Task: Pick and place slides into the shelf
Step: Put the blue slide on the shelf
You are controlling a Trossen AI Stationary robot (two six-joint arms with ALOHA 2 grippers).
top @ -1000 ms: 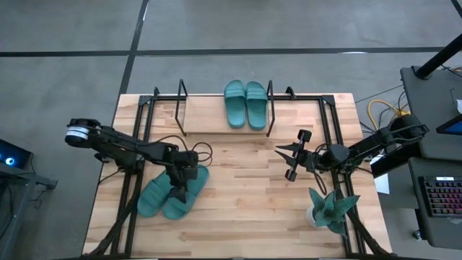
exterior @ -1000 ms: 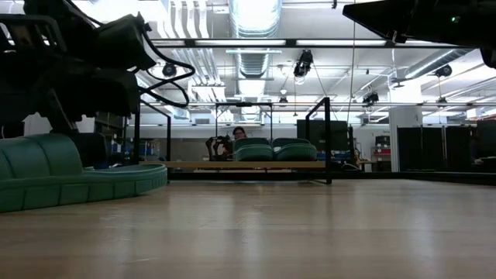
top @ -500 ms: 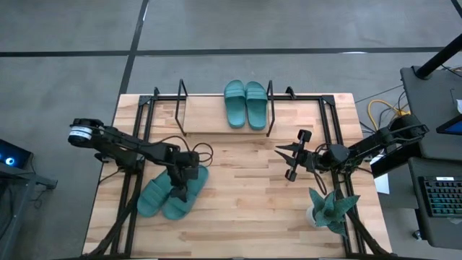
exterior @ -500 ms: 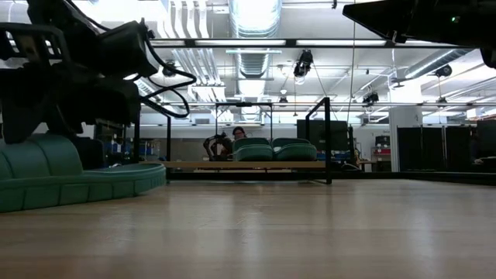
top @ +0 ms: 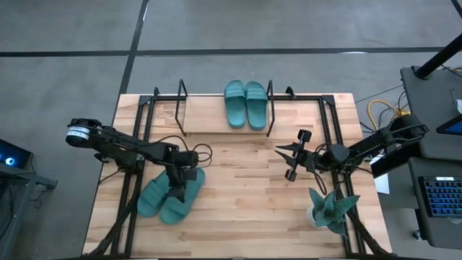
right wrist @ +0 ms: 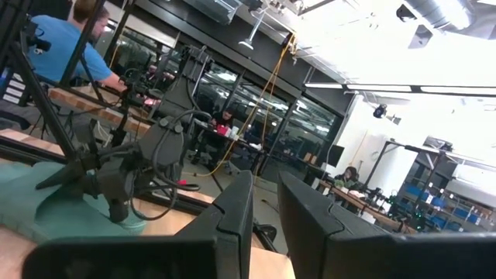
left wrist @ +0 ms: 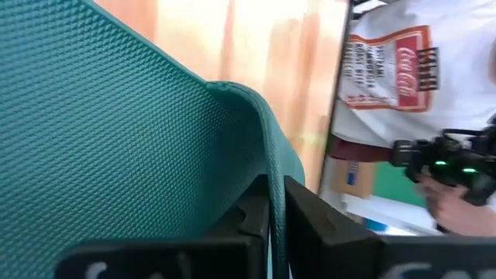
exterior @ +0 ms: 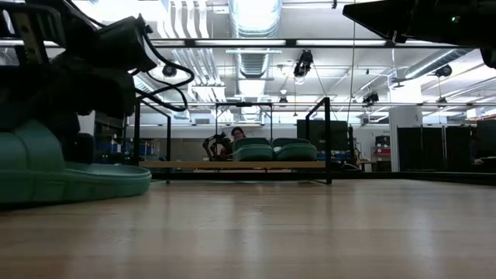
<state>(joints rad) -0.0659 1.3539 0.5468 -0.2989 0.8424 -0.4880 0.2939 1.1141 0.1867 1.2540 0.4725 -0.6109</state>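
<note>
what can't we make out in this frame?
- High view: left gripper hides its grip point on the right slide of the front pair; the arm covers it.
- Low view: that slide is cut by the picture's edge.
- Shelf pair: tiny in low view.

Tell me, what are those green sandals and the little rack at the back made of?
The slides look like soft moulded rubber or foam: matte teal, and the left wrist view shows a fine diamond-textured surface. The shelf seems to be thin black metal rods, probably painted, around a pale wooden board with visible grain.
</note>
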